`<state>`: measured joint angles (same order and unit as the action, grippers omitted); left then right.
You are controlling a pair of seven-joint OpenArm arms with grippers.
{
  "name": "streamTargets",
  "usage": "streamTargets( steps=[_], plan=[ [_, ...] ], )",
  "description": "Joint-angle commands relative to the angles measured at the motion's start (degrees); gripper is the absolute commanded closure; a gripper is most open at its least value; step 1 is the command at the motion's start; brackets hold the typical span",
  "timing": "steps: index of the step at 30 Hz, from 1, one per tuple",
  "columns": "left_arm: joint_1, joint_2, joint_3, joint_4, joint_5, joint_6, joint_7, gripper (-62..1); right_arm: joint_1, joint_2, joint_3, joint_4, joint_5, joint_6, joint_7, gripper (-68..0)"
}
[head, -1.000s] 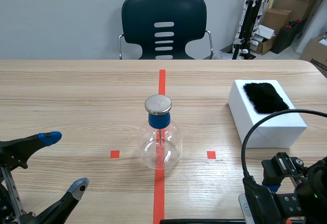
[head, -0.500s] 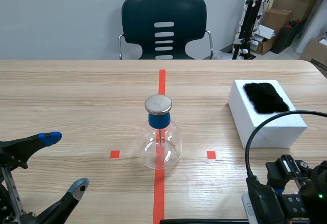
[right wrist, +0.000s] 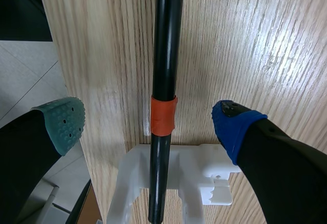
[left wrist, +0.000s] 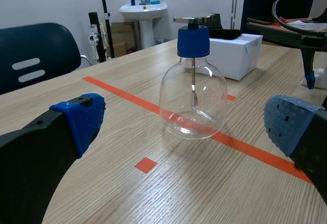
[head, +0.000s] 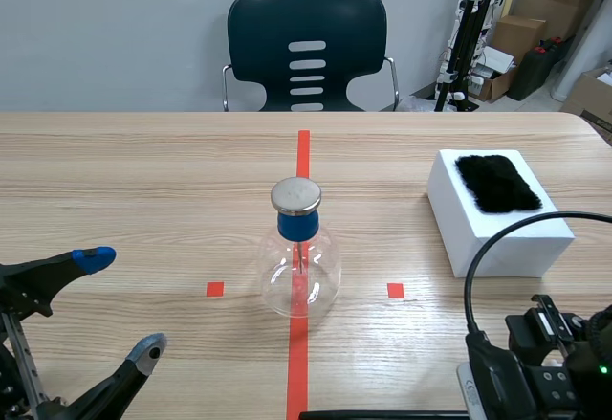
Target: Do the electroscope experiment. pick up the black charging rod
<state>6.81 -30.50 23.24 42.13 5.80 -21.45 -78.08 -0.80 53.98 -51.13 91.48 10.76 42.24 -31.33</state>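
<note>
- The black rod [right wrist: 164, 55] lies on the desk [right wrist: 265, 40], nearer the robot than the flask and to its right. Part of it rests in a white holder [right wrist: 173, 183].
- The rod looks stiff, light and smooth, so it is probably slippery. A hold at the orange band [right wrist: 163, 116] or just beyond it, clear of the holder, seems best.
- The right tool [right wrist: 148, 124] hangs over the rod, fingers spread wide on either side of the band and touching nothing.
- The left tool [left wrist: 186, 124], near and left of the flask [head: 299, 267], is also spread and empty.
- Right of the flask and a little farther back stands a white box [head: 497, 233] topped with black fur [head: 495, 183].
- Compared with a second ago, the right arm has sunk lower. The flask, box and left tool have not moved.
</note>
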Motion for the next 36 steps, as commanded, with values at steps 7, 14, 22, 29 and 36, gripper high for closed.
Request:
streamTargets(
  steps=[7,14,22,29,36],
  plan=[
    [-0.3,0.0,0.0,0.7,-0.4,-0.1,-1.0,-62.3,1.0,0.7,0.1,0.3,0.1,0.5,0.0,-42.9],
    [-0.3,0.0,0.0,0.7,-0.4,-0.1,-1.0,-62.3,1.0,0.6,0.1,0.3,-0.1,0.5,0.7,-40.8],
    [-0.3,0.0,0.0,0.7,-0.4,-0.1,-1.0,-62.3,1.2,0.6,0.1,0.3,-0.5,0.5,0.9,-34.5],
    [-0.3,0.0,0.0,0.7,-0.4,-0.1,-1.0,-62.3,1.9,0.6,0.1,0.3,-0.4,0.5,0.8,-24.0],
    [-0.3,0.0,0.0,0.7,-0.4,-0.1,-1.0,-62.3,1.9,0.6,0.1,0.3,-0.4,0.5,0.8,-13.2]
  ],
)
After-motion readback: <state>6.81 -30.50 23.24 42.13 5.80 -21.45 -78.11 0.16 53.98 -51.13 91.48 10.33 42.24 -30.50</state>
